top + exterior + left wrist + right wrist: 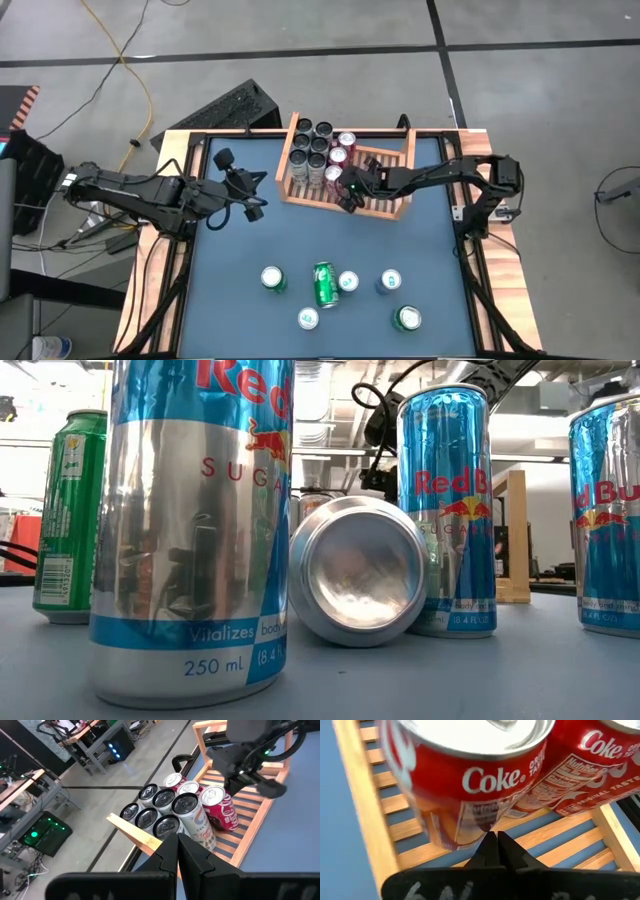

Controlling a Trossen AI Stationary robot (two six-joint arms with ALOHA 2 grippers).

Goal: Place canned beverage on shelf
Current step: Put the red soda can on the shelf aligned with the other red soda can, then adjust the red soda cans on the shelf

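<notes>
Shelf (385, 205) = light wood slatted tray at the far middle of the blue table (330, 250), used as landmark here. Its left part holds a block of dark-topped cans (310, 150), w/ red Coke cans (338, 160) beside them toward the middle; the right part is bare slats.

R gripper (352, 197) sits over the shelf's front rim, just right of the Coke cans, fingers together, nothing held. R wrist view: the closed tips (495, 845) point at the base of a Coke can (470, 780) standing on the slats.

L gripper (250, 205) is left of the shelf, off its front-left corner, above the table; fingers together, empty.

Well in front of the shelf, near the table's front edge: a green can lying on its side (325, 285), w/ upright cans around it, incl. blue-silver Red Bull Sugarfree (445, 510).
</notes>
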